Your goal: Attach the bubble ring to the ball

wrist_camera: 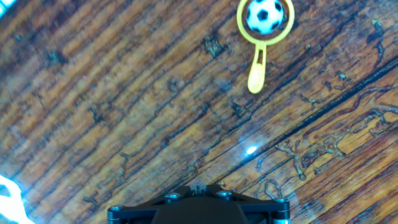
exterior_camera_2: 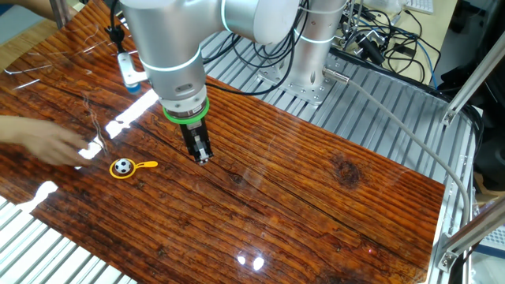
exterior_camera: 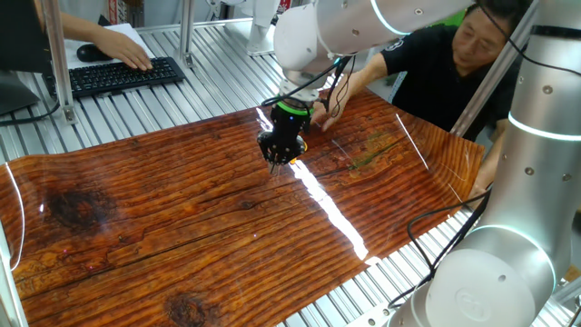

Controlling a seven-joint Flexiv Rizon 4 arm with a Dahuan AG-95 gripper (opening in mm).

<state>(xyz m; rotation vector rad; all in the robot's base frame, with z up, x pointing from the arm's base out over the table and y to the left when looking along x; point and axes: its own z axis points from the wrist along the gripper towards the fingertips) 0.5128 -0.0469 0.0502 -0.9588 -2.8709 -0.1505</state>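
Observation:
The ball (exterior_camera_2: 121, 166), white with black patches, lies on the wooden table inside the hoop of the yellow bubble ring (exterior_camera_2: 144, 165), whose short handle points toward my gripper. In the hand view the ball (wrist_camera: 265, 16) sits in the ring (wrist_camera: 255, 71) at the top right. My gripper (exterior_camera_2: 202, 155) hangs just above the table, to the right of the ring and apart from it. Its fingers are together and hold nothing. It also shows in the first fixed view (exterior_camera: 277, 162) and in the hand view (wrist_camera: 199, 186). The first fixed view does not show the ball, and only a bit of the ring shows behind my gripper.
A person's hand (exterior_camera_2: 49, 142) moves above the table just left of the ring, and the person (exterior_camera: 463, 50) leans in from the far side. A keyboard (exterior_camera: 123, 74) and another hand lie beyond the wooden board (exterior_camera: 182, 218).

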